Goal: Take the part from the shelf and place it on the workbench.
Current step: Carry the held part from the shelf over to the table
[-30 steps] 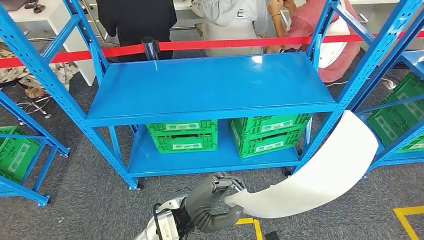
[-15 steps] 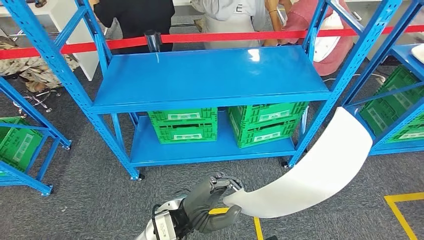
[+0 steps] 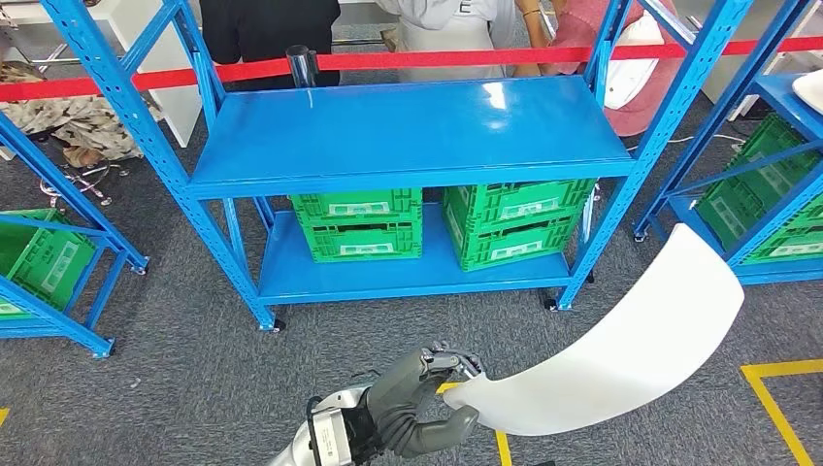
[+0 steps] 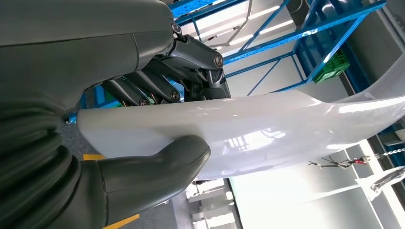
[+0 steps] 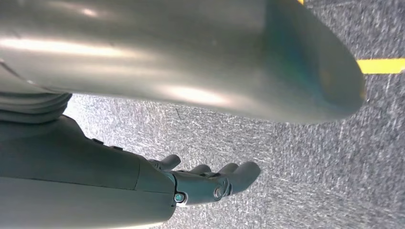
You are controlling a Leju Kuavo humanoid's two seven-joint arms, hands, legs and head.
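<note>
On the left, the left hand (image 3: 424,400) grips one end of the long curved glossy white panel part (image 3: 631,349), thumb (image 4: 157,167) pressed under it and dark fingers (image 4: 191,71) over the top. The part is off the blue steel shelf (image 3: 408,136) and sweeps up to the right over grey carpet (image 3: 175,379). Pickup looks done; the carry and set-down remain, with no workbench yet in sight. On the right, the right hand (image 5: 210,183) hangs empty, fingers loosely extended.
</note>
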